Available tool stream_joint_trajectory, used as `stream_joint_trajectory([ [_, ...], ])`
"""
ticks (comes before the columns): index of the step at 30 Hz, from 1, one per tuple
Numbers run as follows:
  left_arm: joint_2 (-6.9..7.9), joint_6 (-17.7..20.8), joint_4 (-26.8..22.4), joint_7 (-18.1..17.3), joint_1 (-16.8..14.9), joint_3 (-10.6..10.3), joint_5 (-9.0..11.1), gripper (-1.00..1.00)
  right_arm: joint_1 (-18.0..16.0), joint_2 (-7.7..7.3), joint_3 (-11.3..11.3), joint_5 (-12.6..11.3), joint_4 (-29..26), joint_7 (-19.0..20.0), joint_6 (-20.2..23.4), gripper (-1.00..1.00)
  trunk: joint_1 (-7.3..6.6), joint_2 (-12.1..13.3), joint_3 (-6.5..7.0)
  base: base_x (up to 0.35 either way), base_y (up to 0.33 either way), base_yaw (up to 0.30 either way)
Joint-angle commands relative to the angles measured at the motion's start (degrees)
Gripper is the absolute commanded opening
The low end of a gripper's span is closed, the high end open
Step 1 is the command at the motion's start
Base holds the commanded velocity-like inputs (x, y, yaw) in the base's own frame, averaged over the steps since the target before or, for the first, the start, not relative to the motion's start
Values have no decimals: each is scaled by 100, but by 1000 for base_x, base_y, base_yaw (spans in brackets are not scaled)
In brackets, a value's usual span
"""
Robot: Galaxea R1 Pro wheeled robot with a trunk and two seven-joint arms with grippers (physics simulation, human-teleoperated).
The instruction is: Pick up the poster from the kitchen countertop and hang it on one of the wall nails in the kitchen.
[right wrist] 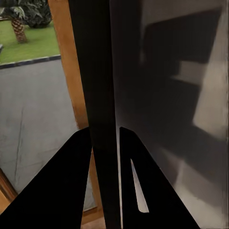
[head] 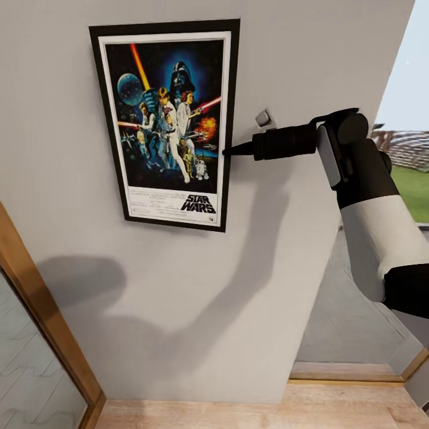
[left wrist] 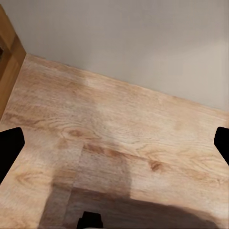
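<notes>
Poster (head: 167, 119): just in front of grey wall (head: 286, 71), upright.
Right end effector (head: 229, 152): clamped on poster's right edge (frame between fingers).

i'm looking at a home interior: a plain light grey wall (head: 280, 53) behind a black-framed star wars film poster (head: 167, 122), a pale wood plank floor (left wrist: 119, 148), warm wooden door framing (head: 44, 316), and past a glazed opening, a green lawn (head: 417, 190) with a palm tree (right wrist: 19, 21).
</notes>
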Motion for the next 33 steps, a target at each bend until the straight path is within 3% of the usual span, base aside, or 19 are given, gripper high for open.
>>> stream_joint_trajectory([
  [1, 1, -16, 8, -27, -6, -39, 57, 100, -8, -6, 15, -66, 1, -19, 57, -100, 5, -13, -14, 70, 0, 0],
  [14, -14, -11, 8, -36, -6, -38, 67, 100, -8, -15, -110, -58, -16, -24, 61, -100, 5, -14, -14, 13, 0, 0],
  [33, -15, -7, 5, -36, -6, -38, 67, 100, -8, -15, -110, -57, -16, -24, 61, -100, 5, -14, -14, 0, 0, 0],
])
